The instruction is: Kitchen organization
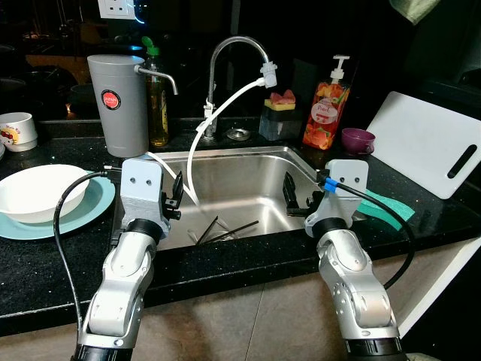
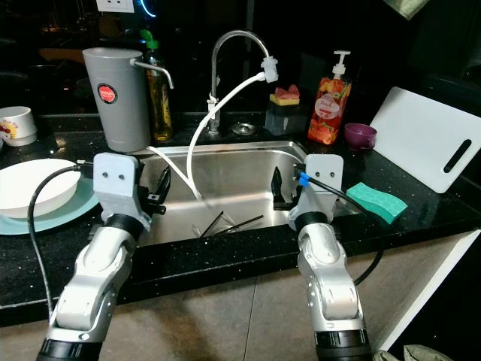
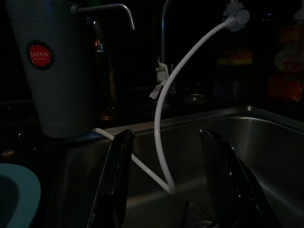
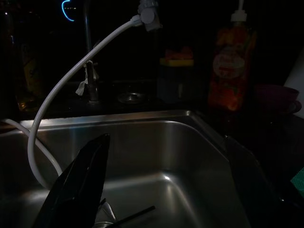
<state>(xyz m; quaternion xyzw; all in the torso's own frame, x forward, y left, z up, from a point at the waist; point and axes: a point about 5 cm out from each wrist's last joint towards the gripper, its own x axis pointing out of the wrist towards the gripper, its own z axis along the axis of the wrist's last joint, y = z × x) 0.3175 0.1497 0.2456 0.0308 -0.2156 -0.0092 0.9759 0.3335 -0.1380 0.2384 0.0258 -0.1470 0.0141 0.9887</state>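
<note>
Both your left gripper (image 1: 176, 197) and right gripper (image 1: 294, 198) hover spread and empty above the sink (image 1: 248, 162); its thin, stiff, likely slippery black chopsticks (image 1: 225, 229) want a mid-length pinch.

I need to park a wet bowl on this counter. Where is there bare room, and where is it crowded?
Bare black counter lies in front of the teal plate, left of the sink. A smaller patch sits between the purple cup and the green sponge. Behind the sink, bottles and the faucet crowd the ledge.
</note>
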